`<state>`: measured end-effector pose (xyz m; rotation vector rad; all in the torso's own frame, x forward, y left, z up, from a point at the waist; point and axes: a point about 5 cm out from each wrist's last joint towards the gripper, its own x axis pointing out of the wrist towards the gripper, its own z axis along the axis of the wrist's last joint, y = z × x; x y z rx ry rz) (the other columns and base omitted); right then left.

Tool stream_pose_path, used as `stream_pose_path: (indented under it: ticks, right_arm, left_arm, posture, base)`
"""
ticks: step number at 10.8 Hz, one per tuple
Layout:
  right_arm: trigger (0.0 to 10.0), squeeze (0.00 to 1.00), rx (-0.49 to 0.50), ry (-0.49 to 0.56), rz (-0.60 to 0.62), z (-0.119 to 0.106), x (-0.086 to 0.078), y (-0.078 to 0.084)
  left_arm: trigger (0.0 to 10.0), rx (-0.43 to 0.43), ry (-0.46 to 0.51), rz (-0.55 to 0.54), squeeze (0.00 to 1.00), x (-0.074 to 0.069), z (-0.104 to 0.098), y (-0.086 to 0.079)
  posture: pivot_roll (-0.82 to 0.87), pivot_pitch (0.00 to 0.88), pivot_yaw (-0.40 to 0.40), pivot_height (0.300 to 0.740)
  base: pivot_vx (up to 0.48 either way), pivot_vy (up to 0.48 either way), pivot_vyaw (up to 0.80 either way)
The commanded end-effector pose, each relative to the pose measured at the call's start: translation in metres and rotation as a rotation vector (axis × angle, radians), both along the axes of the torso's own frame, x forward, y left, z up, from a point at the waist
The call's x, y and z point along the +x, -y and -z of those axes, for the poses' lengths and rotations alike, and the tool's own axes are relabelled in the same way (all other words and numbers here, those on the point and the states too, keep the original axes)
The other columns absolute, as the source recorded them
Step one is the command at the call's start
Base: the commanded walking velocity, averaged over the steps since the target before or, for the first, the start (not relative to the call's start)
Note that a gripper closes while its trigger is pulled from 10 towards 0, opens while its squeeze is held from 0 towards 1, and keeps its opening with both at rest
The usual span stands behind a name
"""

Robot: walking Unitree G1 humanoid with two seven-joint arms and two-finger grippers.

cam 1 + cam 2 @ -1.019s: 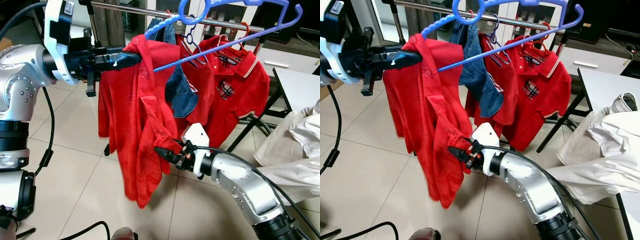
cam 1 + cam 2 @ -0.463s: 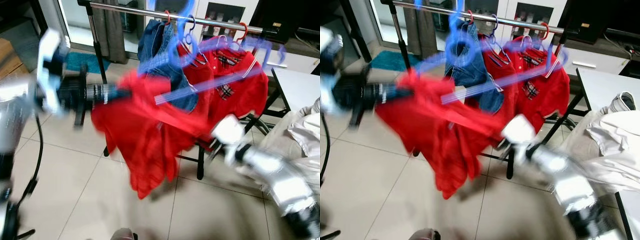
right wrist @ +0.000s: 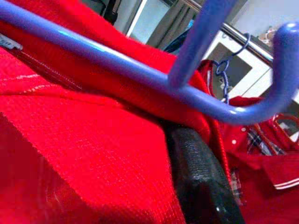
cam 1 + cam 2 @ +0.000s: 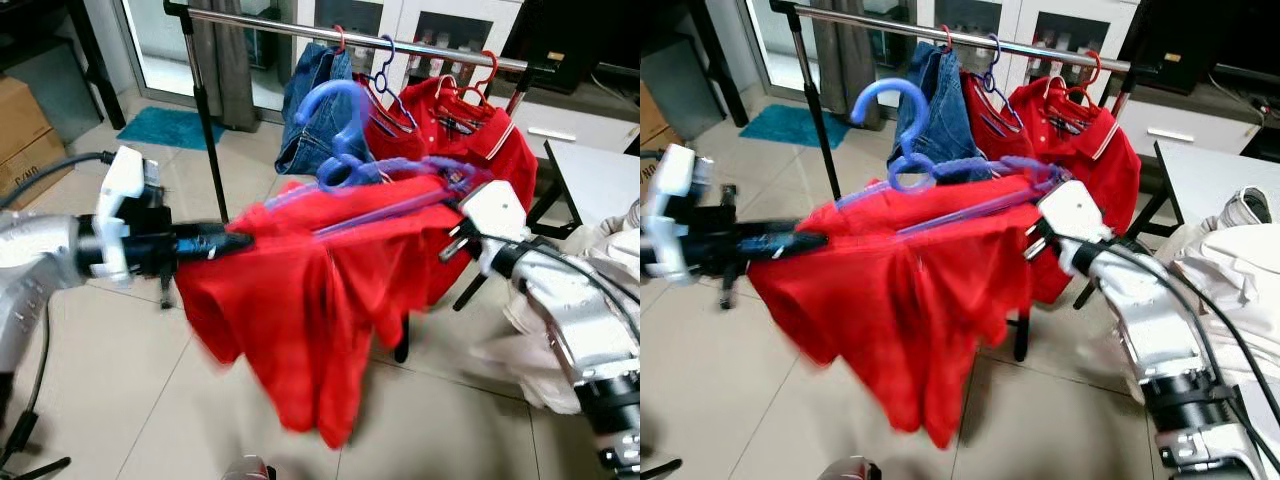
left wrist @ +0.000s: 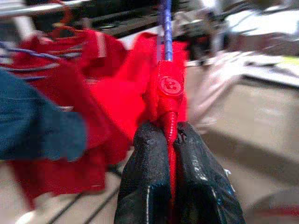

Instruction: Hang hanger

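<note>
A red shirt [image 4: 300,300] is draped over a blue plastic hanger [image 4: 335,130], spread out between my two grippers below the metal clothes rail [image 4: 260,22]. The hanger's hook points up, free of the rail. My left gripper [image 4: 240,241] is shut on the shirt's left end; in the left wrist view its fingers [image 5: 149,186] pinch red cloth by a button. My right gripper [image 4: 452,243] is at the shirt's right end. In the right wrist view a black finger [image 3: 196,177] presses into red cloth under the blue hanger bar [image 3: 117,70].
On the rail hang a denim garment [image 4: 305,110] and red polo shirts [image 4: 490,140] on hangers. A white table [image 4: 590,170] with white cloth [image 4: 1230,280] stands at the right. Cardboard boxes [image 4: 25,130] sit at the far left on the tiled floor.
The view has shifted and blurred. The hanger and shirt have come down from rail height. My right gripper rose from the shirt's hem to its right end, spreading the shirt sideways.
</note>
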<state>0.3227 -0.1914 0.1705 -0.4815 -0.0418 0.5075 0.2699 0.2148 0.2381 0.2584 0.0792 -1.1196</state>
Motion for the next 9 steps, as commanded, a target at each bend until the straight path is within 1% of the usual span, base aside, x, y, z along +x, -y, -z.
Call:
stream_pose_path:
  ticks: [1, 2, 3, 4, 5, 7, 8, 9]
  right_arm:
    - [0.0, 0.00, -0.011, 0.012, 0.186, -0.006, 0.003, 0.043]
    - [0.0, 0.00, -0.016, 0.022, 0.203, -0.008, 0.004, 0.048]
    - [0.0, 0.00, -0.019, 0.032, 0.209, -0.011, 0.007, 0.050]
    - [0.0, 0.00, -0.024, 0.042, 0.215, -0.015, 0.010, 0.052]
    - [0.0, 0.00, -0.028, 0.051, 0.220, -0.018, 0.013, 0.053]
    - [0.0, 0.00, -0.047, 0.064, 0.228, -0.022, 0.017, 0.057]
    - [0.0, 0.00, -0.058, 0.065, 0.244, -0.025, 0.019, 0.063]
    - [0.0, 0.00, -0.065, 0.067, 0.256, -0.026, 0.020, 0.066]
  left_arm:
    - [0.0, 0.054, 0.051, -0.111, 0.00, 0.000, -0.001, -0.014]
    - [0.0, 0.086, 0.060, -0.121, 0.00, -0.008, 0.004, -0.013]
    - [0.0, 0.107, 0.045, -0.096, 0.00, -0.016, 0.010, -0.009]
    - [0.0, 0.171, 0.033, -0.061, 0.00, -0.023, 0.017, -0.007]
    - [0.0, 0.180, 0.021, -0.043, 0.00, -0.027, 0.021, -0.005]
    - [0.0, 0.208, 0.008, -0.048, 0.00, -0.032, 0.023, -0.007]
    - [0.0, 0.259, -0.006, -0.062, 0.00, -0.037, 0.025, -0.012]
    - [0.0, 0.284, -0.017, -0.089, 0.00, -0.039, 0.026, -0.014]
  posture:
    - [0.17, 0.015, -0.041, 0.740]
    - [0.18, 0.018, -0.044, 0.740]
    - [0.18, 0.020, -0.046, 0.740]
    - [0.18, 0.021, -0.048, 0.740]
    - [0.18, 0.022, -0.046, 0.740]
    - [0.18, 0.022, -0.044, 0.740]
    - [0.18, 0.022, -0.043, 0.740]
    - [0.18, 0.022, -0.037, 0.740]
  base:
    - [0.000, 0.000, 0.00]
    - [0.000, 0.000, 0.00]
    - [0.000, 0.000, 0.00]
    - [0.000, 0.000, 0.00]
    - [0.000, 0.000, 0.00]
    - [0.000, 0.000, 0.00]
    - [0.000, 0.000, 0.00]
    - [0.000, 0.000, 0.00]
